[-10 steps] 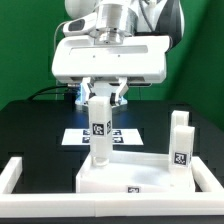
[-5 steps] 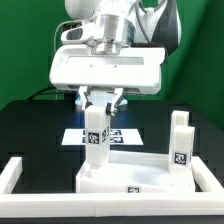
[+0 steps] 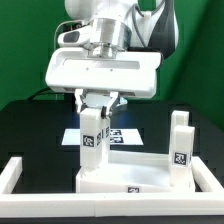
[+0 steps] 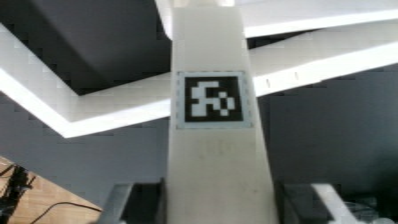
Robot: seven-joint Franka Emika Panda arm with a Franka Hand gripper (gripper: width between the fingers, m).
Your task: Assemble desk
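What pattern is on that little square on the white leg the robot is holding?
A black-and-white blocky tag on the plain white leg, clearest in the wrist view.

- Counter (image 3: 30,125): black, matte surface, filling the lower part of the exterior view; a darker strip of it also shows in the wrist view.
- Marker board (image 3: 122,137): thin flat white sheet lying on the counter, towards the back of the scene near the middle of the exterior view. Black-and-white square tags are printed on it; how many cannot be told, as part of it is hidden.
- Border frame (image 3: 14,173): long low white rail on the counter, running along the front edge and up both sides in the exterior view.
- Backdrop (image 3: 25,50): plain green wall behind the scene.
- Dark cable (image 3: 45,91): lies at the far edge, exterior view's left.
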